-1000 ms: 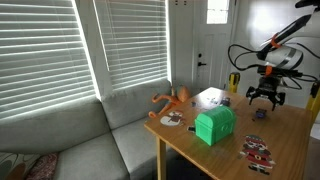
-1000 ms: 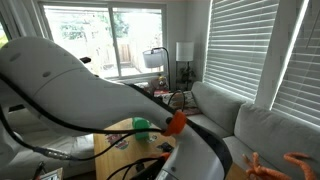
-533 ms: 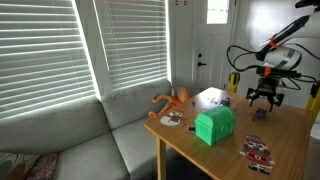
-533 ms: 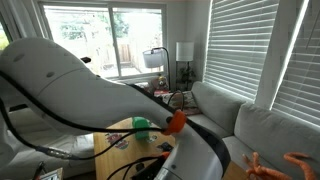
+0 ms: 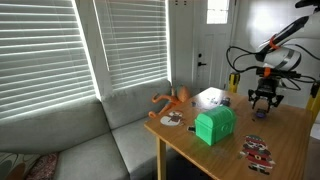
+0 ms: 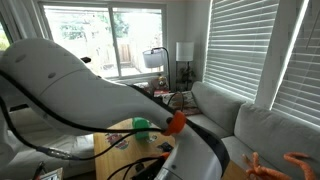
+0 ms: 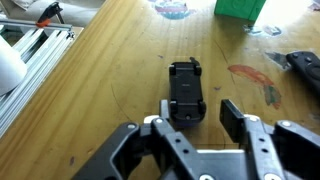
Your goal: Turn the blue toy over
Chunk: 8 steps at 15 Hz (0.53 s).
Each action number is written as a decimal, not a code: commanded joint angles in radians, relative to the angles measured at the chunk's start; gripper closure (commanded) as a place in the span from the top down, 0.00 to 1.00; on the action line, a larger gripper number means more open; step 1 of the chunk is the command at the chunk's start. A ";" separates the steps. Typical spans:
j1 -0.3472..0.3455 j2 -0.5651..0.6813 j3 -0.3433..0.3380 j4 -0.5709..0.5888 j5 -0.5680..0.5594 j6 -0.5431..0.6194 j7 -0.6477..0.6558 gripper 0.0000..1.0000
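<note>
Blue toy (image 7: pixel 185 92) lies lengthwise away from the wrist camera, near end inside the parted tool (image 7: pixel 203 115).

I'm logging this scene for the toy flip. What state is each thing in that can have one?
pincer: open, gripping nothing.
blue toy: lying on the table, ungripped; cannot tell which side is up.
green box: upright on the table.
blinds: lowered.
door: shut.

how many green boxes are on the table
1. The green box sits on the table, near its edge by the couch; others may be hidden.
</note>
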<state>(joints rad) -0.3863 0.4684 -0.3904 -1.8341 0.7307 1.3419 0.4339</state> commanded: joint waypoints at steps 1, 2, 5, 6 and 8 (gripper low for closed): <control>0.007 -0.005 0.003 -0.012 -0.021 0.022 0.019 0.52; 0.008 -0.005 0.003 -0.013 -0.023 0.024 0.021 0.46; 0.007 -0.007 0.003 -0.014 -0.026 0.023 0.024 0.34; 0.007 -0.007 0.003 -0.013 -0.027 0.022 0.024 0.26; 0.007 -0.008 0.004 -0.014 -0.028 0.020 0.025 0.21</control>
<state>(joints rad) -0.3850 0.4698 -0.3904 -1.8355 0.7219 1.3460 0.4417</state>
